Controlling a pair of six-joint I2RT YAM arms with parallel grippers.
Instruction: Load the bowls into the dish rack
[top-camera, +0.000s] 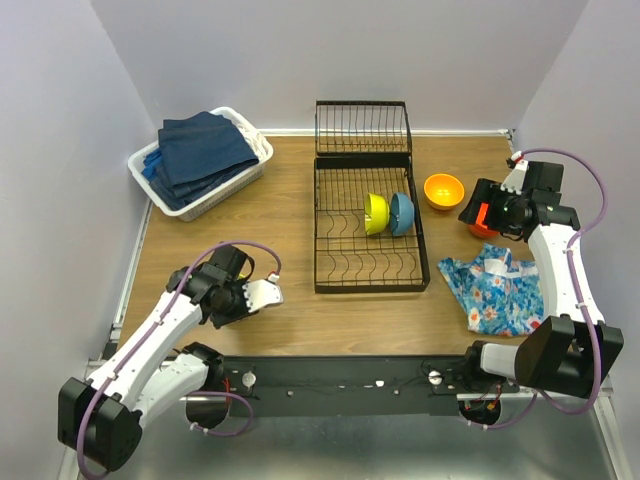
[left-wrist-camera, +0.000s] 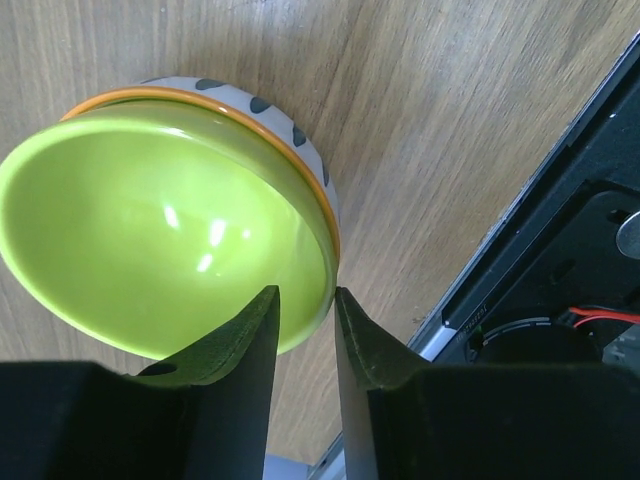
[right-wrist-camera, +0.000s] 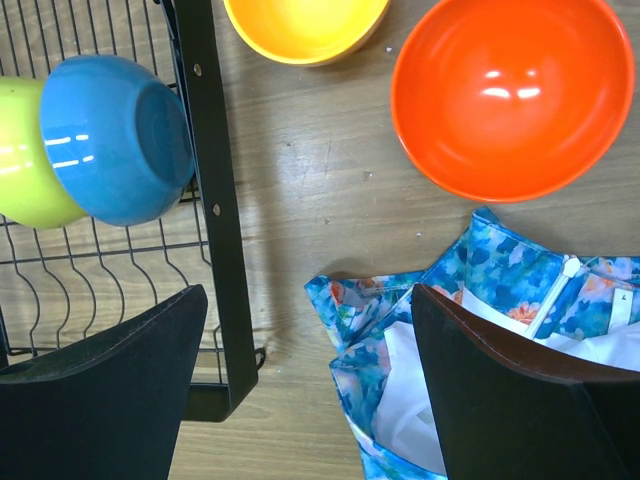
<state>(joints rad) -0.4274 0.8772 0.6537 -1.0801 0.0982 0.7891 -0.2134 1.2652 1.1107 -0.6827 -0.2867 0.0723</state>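
A lime bowl (left-wrist-camera: 150, 230) is grasped by its rim in the left hand (left-wrist-camera: 307, 300) at 8 o'clock of the dish rack (top-camera: 372, 287), where a yellow bowl (top-camera: 375, 213) and a blue bowl (top-camera: 402, 213) are stood on edge, while the right hand (right-wrist-camera: 308, 300) is held released at 3 o'clock over the wooden worktop (top-camera: 280, 220), enclosed by pale lilac walls (top-camera: 330, 60).

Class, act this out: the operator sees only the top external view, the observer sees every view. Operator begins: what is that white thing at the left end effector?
Observer: The gripper's own wrist-camera mount; a lime bowl is below, its rim pinched by the left end effector.
Operator: Is the right end effector holding anything?
Observer: No, it is open and empty above the floral cloth.
Operator: And the orange patch under that arm?
Observer: A red-orange bowl, upright on the table.
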